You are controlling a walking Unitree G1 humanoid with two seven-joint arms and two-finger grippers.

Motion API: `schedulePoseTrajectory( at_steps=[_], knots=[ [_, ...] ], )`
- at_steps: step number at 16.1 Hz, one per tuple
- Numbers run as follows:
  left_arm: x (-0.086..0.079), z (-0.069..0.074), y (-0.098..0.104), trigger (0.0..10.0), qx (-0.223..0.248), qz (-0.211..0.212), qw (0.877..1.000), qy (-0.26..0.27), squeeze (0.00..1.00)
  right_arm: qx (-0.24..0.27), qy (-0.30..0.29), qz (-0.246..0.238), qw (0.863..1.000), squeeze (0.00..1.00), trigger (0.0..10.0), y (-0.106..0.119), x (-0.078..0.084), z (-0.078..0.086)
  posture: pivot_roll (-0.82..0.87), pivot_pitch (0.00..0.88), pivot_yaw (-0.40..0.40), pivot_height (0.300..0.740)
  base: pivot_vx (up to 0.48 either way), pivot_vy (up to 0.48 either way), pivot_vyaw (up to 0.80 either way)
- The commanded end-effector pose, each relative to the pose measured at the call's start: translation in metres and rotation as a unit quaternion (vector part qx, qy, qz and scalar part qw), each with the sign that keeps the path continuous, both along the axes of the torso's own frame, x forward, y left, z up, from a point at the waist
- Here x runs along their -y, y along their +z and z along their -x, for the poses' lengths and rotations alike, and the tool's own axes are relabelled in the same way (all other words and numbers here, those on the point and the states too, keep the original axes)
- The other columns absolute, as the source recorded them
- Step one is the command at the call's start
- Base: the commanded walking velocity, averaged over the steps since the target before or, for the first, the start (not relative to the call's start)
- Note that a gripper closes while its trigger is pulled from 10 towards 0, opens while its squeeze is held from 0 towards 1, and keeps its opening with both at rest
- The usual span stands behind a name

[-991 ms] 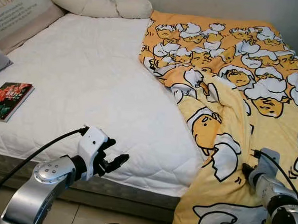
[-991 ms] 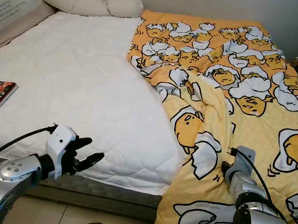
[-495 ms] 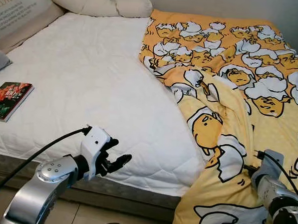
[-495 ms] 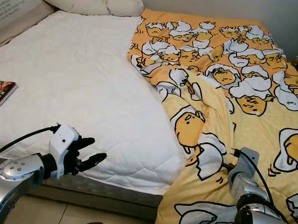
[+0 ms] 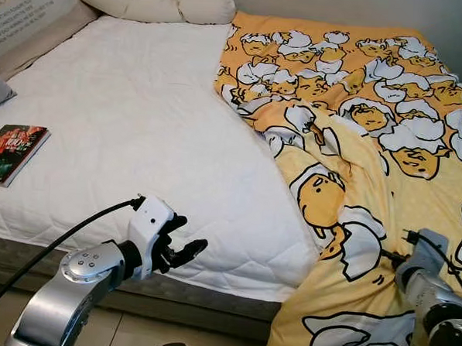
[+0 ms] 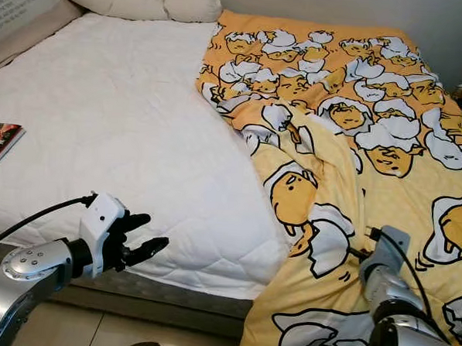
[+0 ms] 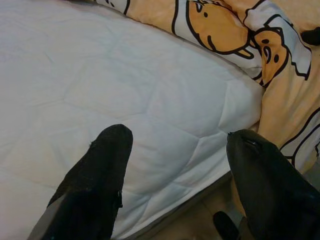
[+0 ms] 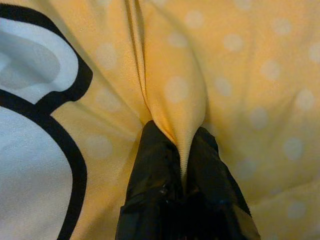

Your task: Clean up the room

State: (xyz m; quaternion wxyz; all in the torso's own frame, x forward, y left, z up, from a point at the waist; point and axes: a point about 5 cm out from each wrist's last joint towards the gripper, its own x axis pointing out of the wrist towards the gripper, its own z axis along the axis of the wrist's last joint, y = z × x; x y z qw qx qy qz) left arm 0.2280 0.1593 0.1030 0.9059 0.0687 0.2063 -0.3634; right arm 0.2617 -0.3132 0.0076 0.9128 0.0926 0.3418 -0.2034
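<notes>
**A:** Start at the near edge. Why is the right gripper (image 8: 182, 165) buried in the blanket (image 5: 387, 150)?

**B:** Its fingers (image 8: 155, 165) are clenched on a fold of the yellow cloth; the wrist view shows a ridge of fabric pinched up between them. It sits low at the foot of the bed, where the blanket hangs over the edge. A grip on that corner is, I think, there to pull the bunched cover across.

**A:** And the left gripper (image 5: 182, 246)?

**B:** Fingers (image 7: 95, 175) released, spread apart with nothing between them. It hovers at the mattress (image 5: 132, 129) edge, just short of the blanket's hanging corner. I'd judge it is waiting to take a second hold, since one pinch alone would only drag a strip.

**A:** Where does the blanket lie overall?

**B:** Heaped on the robot's right half of the bed, its inner edge rumpled along the middle, leaving the white quilted half bare. That is why making the bed looks like the step in hand.

**A:** Anything else farther out?

**B:** A book (image 5: 13, 152) lies flat near the left edge, well apart from both grippers. Beyond, two pillows (image 5: 151, 4) rest against the wall at the head.
</notes>
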Motion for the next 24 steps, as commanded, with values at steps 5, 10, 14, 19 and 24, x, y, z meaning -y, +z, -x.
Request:
schedulePoseTrajectory(
  at_steps=[5,10,14,19,24],
  knots=[
    [0.002,-0.001,-0.001,10.0,-0.002,-0.003,1.000,-0.007,0.00,0.090,0.124,-0.044,0.987,0.00,0.0,0.019,-0.018,-0.024,0.12,0.000,0.006,0.740,0.000,0.000,0.00],
    [0.002,0.000,-0.001,10.0,-0.004,-0.005,1.000,-0.012,0.00,0.121,0.362,-0.064,0.922,0.00,0.0,0.026,-0.056,-0.021,0.11,0.000,0.006,0.740,0.000,0.000,0.00],
    [0.009,0.002,-0.007,10.0,-0.011,0.006,1.000,-0.012,0.00,0.102,0.509,-0.056,0.853,0.00,0.0,0.029,-0.083,-0.008,0.07,0.000,0.016,0.740,0.000,0.000,0.00],
    [0.008,0.002,-0.011,10.0,-0.016,0.003,1.000,-0.013,0.00,0.168,0.639,-0.079,0.746,0.00,0.0,0.073,-0.150,-0.004,0.06,0.000,0.025,0.740,0.000,0.000,0.00],
    [-0.008,0.009,-0.012,10.0,-0.022,-0.010,1.000,0.008,0.00,0.184,0.777,-0.131,0.588,0.00,0.0,0.113,-0.195,0.028,0.08,0.000,0.012,0.740,0.000,0.000,0.00]
  ],
)
